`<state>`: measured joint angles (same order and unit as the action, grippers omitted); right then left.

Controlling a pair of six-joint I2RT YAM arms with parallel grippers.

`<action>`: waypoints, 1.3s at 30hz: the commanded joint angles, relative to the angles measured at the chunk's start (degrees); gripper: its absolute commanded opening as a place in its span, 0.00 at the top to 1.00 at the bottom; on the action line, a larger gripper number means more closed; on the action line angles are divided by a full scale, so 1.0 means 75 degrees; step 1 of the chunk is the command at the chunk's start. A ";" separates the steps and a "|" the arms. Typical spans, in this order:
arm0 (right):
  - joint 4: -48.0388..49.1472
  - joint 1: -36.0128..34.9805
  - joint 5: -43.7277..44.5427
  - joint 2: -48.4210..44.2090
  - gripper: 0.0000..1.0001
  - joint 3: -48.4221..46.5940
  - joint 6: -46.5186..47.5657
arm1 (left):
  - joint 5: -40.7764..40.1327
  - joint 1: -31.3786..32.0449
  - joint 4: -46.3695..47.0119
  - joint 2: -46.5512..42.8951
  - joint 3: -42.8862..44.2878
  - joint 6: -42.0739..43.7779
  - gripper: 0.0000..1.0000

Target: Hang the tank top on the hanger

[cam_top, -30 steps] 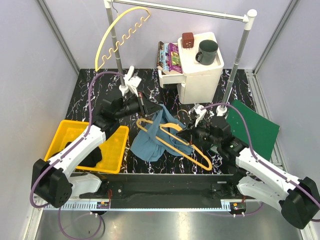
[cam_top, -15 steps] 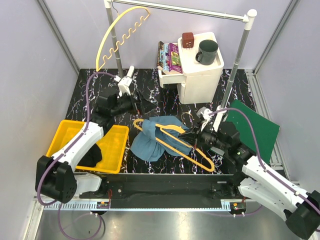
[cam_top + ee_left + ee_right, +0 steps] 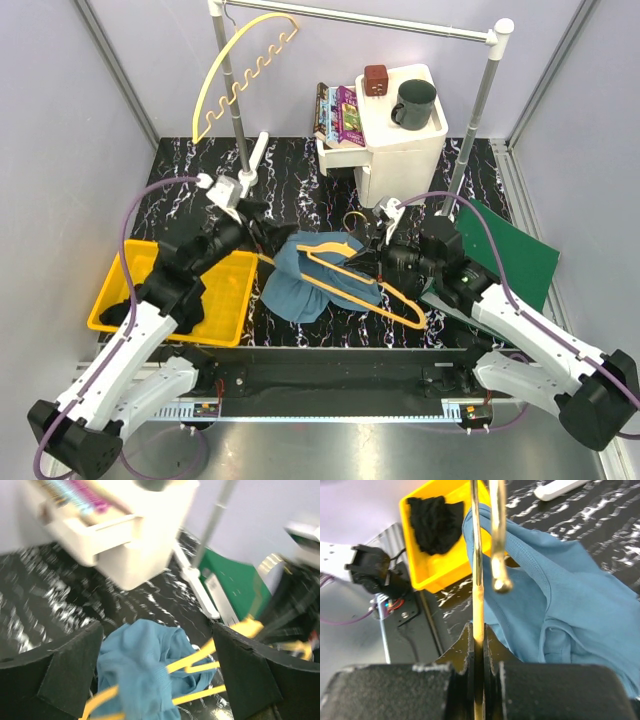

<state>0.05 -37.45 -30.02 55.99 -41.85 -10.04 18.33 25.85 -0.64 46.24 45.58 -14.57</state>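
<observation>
Black marbled surface [image 3: 300, 170] holds the limp teal tank top [image 3: 300, 282] bunched at its centre across the stiff orange hanger [image 3: 388, 298], pinched at its thin bar by your right fingers [image 3: 462, 652]; your wide-spread, empty left fingers [image 3: 70, 670] should take a strap hem.

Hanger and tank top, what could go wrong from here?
The right gripper pinches only a thin rod of the hanger, so it may twist in the grip. The tank top lies bunched over one end, held by nothing, and could slide off. The open left gripper hovers over both cloth and hanger bars, so closing might catch the hanger too.
</observation>
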 commanded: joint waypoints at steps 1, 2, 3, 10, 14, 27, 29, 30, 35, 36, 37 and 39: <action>0.0028 -0.0045 -0.1373 0.0234 1.00 -0.0724 0.0202 | 0.1585 0.0327 0.1219 0.0092 -0.0593 0.1274 0.10; 0.0039 -0.0045 -0.1527 0.0304 1.00 -0.0772 0.0272 | 0.1831 0.0327 0.1304 0.0151 -0.0617 0.1298 0.12; 0.0040 -0.0034 -0.1668 0.0328 1.00 -0.0784 0.0296 | 0.2240 0.0327 0.1305 0.0279 -0.0536 0.1402 0.13; -0.0382 -0.0045 -0.2442 0.0410 1.00 -0.0913 0.0507 | 0.4023 0.0327 0.1105 0.1030 -0.0113 0.1521 0.26; -0.0581 -0.0045 -0.2396 0.0691 1.00 -0.1030 0.0647 | 0.4492 0.0327 0.1129 0.1136 -0.0032 0.1404 0.28; -0.0722 -0.0045 -0.2794 0.0621 1.00 -0.1147 0.0683 | 0.5829 0.0444 0.0112 0.1451 0.0461 0.1707 0.18; -0.0710 -0.0045 -0.3038 0.0656 1.00 -0.1194 0.0671 | 0.5877 0.0503 -0.0299 0.1673 0.0648 0.1883 0.18; -0.0710 -0.0045 -0.3133 0.0714 1.00 -0.1206 0.0660 | 0.5854 0.0515 -0.0336 0.1733 0.0695 0.1895 0.18; -0.0710 -0.0034 -0.3252 0.0774 1.00 -0.1276 0.0694 | 0.6133 0.0597 -0.0593 0.1932 0.0731 0.2129 0.18; -0.0710 -0.0034 -0.3251 0.0762 1.00 -0.1288 0.0718 | 0.6401 0.0608 -0.0629 0.1991 0.0708 0.2153 0.18; -0.0722 -0.0045 -0.3251 0.0773 1.00 -0.1311 0.0730 | 0.6462 0.0690 -0.0698 0.2096 0.0719 0.2246 0.18; -0.0711 -0.0045 -0.3344 0.0866 1.00 -0.1416 0.0730 | 0.6370 0.0772 -0.0956 0.2202 0.0742 0.2364 0.21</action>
<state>-7.22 -37.50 -51.68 62.13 -48.62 -5.17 62.33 30.33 -5.21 61.43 48.88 -0.21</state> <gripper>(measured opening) 0.044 0.815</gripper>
